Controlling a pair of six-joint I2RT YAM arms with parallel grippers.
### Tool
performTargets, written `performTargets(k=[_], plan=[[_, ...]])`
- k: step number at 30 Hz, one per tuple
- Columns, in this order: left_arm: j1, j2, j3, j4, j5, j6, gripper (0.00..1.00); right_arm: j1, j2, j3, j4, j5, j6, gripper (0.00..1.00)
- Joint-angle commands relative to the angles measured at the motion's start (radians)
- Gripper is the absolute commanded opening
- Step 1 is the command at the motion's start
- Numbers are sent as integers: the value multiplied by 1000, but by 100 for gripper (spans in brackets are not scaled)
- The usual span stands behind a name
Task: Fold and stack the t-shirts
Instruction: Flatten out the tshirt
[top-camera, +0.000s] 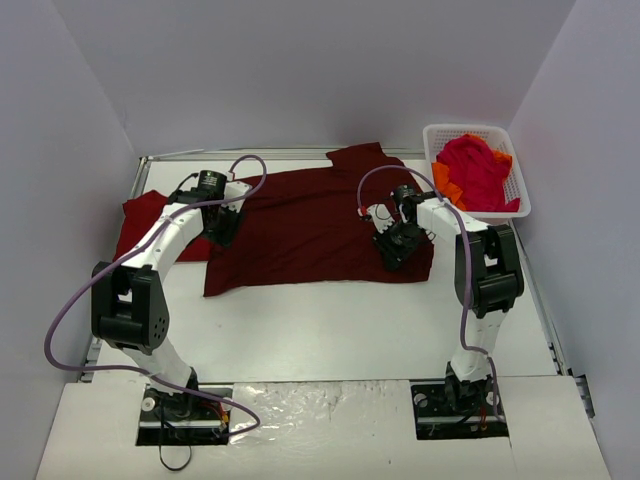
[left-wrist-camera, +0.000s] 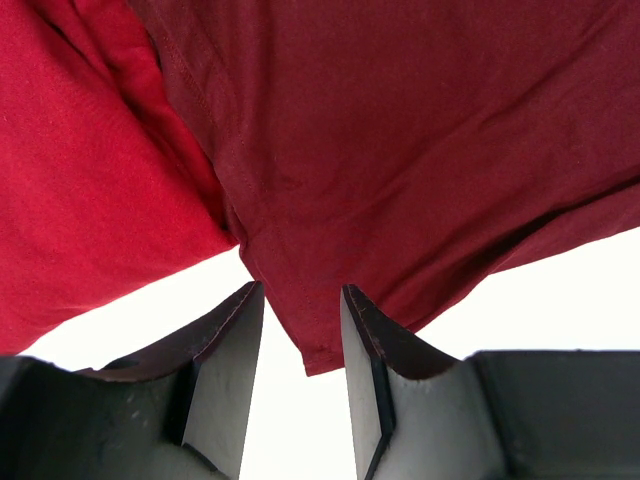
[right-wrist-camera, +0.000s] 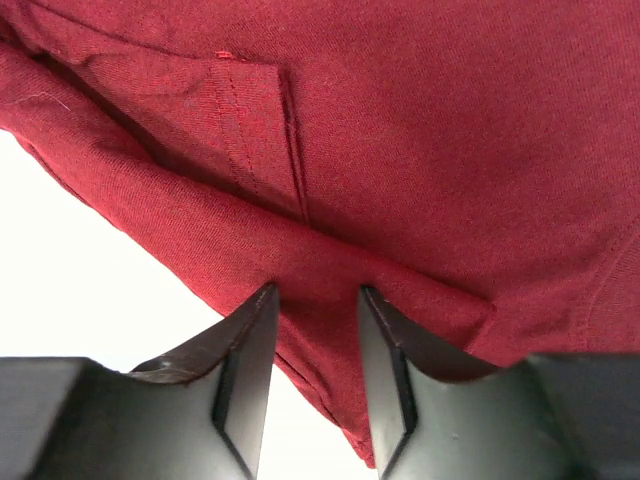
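Observation:
The large dark maroon t-shirt (top-camera: 320, 225) lies spread flat across the middle of the table. My left gripper (top-camera: 222, 228) is at its left edge. In the left wrist view the jaws (left-wrist-camera: 303, 300) stand apart, and a corner of the maroon shirt (left-wrist-camera: 400, 150) reaches between them unclamped. My right gripper (top-camera: 392, 250) is over the shirt's near right part. Its jaws (right-wrist-camera: 318, 300) stand apart astride a raised fold of the maroon cloth (right-wrist-camera: 400, 130). A brighter red t-shirt (top-camera: 140, 222) lies at the far left, partly under the maroon one, and shows in the left wrist view (left-wrist-camera: 80, 200).
A white lattice basket (top-camera: 478, 131) stands at the back right with a crimson shirt (top-camera: 472, 165) and an orange one (top-camera: 444, 183) in it. Bare white table lies in front of the maroon shirt. Grey walls close in on the left, back and right.

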Motion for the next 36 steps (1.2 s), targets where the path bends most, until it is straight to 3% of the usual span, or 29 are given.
performTargets(k=[1, 8, 11, 12, 14, 19, 21, 36], plan=[[6, -30, 10, -2, 5, 9, 36, -9, -28, 5, -28, 1, -1, 35], [6, -27, 7, -1, 3, 9, 36, -9, 12, 7, -27, -5, 1, 34], [6, -24, 7, 1, 5, 11, 36, -9, 21, 5, -25, -6, 1, 20], [6, -22, 7, 1, 6, 9, 36, -9, 21, 5, -24, -8, 1, 10], [6, -19, 7, 1, 6, 9, 36, -9, 15, 5, -24, -6, 2, 5], [6, -22, 7, 1, 6, 11, 36, -9, -28, 5, -27, -6, 10, 4], [6, -22, 7, 1, 6, 9, 36, -9, -56, 7, -28, -2, 16, 0], [6, -19, 6, -1, 17, 9, 35, 0, -243, -30, -44, 6, 28, 0]])
